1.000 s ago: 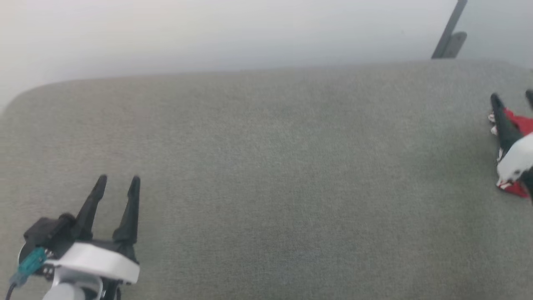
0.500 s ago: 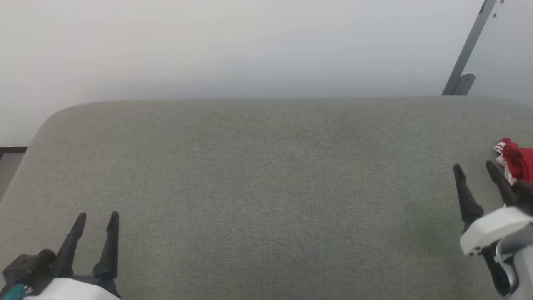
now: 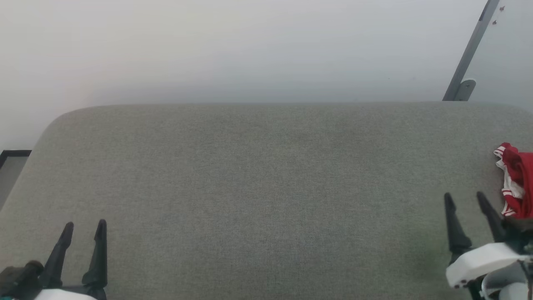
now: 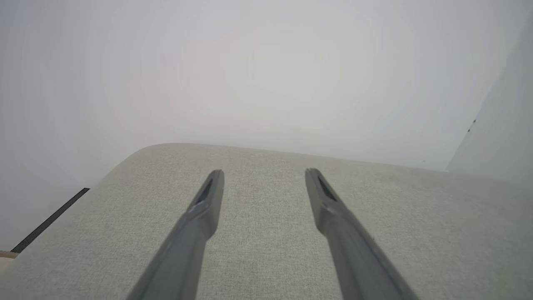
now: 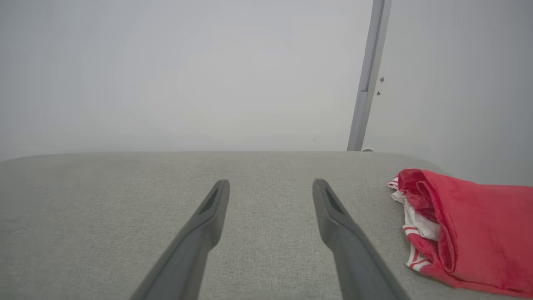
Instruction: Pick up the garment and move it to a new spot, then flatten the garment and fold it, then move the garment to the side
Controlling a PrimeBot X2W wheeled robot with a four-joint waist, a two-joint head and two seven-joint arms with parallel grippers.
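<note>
The garment (image 3: 517, 180), red with white and red-striped trim, lies folded in a bundle at the far right edge of the grey cushioned surface (image 3: 266, 187). In the right wrist view the garment (image 5: 466, 233) sits just right of my fingers, untouched. My right gripper (image 3: 464, 196) stands open at the lower right, a little left of the bundle, with nothing between its fingers. Low at the left, my left gripper (image 3: 84, 224) is open and empty too. The left wrist view has that gripper (image 4: 264, 171) hovering over bare grey fabric.
A pale wall (image 3: 250, 50) rises behind the surface's rounded back edge. A slanted grey metal post (image 3: 468, 54) stands at the back right. The floor and a dark skirting strip (image 3: 12, 153) show past the left corner.
The head camera has tilted, so the whole picture shifted down. My right gripper has drawn back off the garment toward me, leaving the bundle lying on the surface. Both grippers stay open.
</note>
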